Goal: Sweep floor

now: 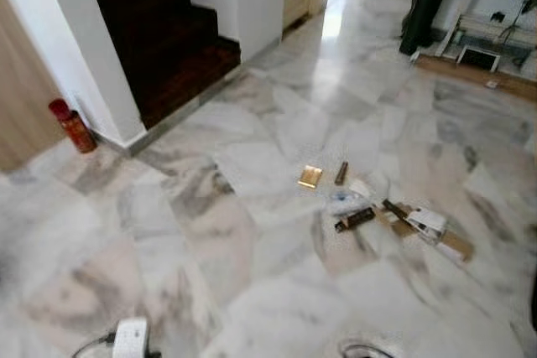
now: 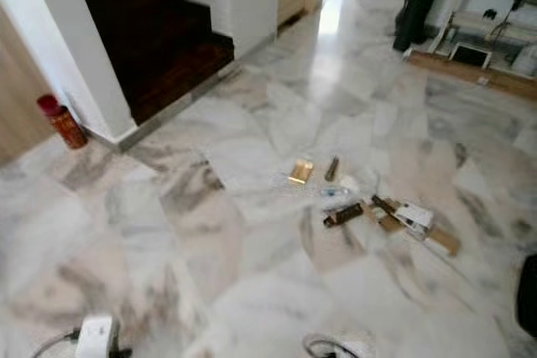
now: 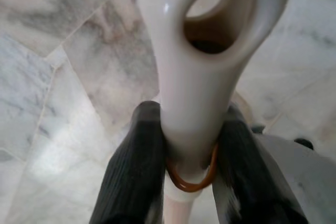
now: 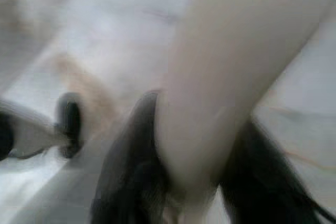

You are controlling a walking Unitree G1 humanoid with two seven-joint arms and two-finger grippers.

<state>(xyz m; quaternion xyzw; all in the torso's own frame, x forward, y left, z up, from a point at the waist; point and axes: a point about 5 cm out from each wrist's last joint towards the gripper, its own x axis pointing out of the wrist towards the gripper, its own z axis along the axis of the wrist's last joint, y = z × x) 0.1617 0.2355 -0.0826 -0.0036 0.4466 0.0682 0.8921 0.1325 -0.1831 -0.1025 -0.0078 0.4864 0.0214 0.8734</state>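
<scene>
Where the left wrist view looks along its own fingers, the left gripper [image 3: 190, 166] is clamped on a cream-white handle [image 3: 202, 72], one black finger [image 3: 134, 166] pressed to each side just below the handle's oval hanging hole; an orange rubber band [image 3: 190, 181] loops the shaft between the fingers. The right gripper [image 4: 191, 166] likewise pinches a pale, blurred shaft [image 4: 220, 87] between its two dark fingers, though the blur hides what part of the tool this is. Beneath both lies the marble floor [image 1: 252, 232], white with grey and tan veining.

From the head views, the litter sits ahead and to the right on that floor: a small gold packet [image 1: 310, 176], a short brown stick [image 1: 341, 173] just beside it, a crumpled clear wrapper [image 1: 346, 201], a dark wrapper [image 1: 355, 220], and a scrap of torn cardboard and paper [image 1: 428, 228] nearest the right.

Farther off to the left, a red canister [image 1: 71, 125] stands against a white wall corner, beside dark wooden stairs [image 1: 168, 31]. At the far right, a black bag [image 1: 424, 2] leans by a low shelf of cluttered items [image 1: 487, 39].
</scene>
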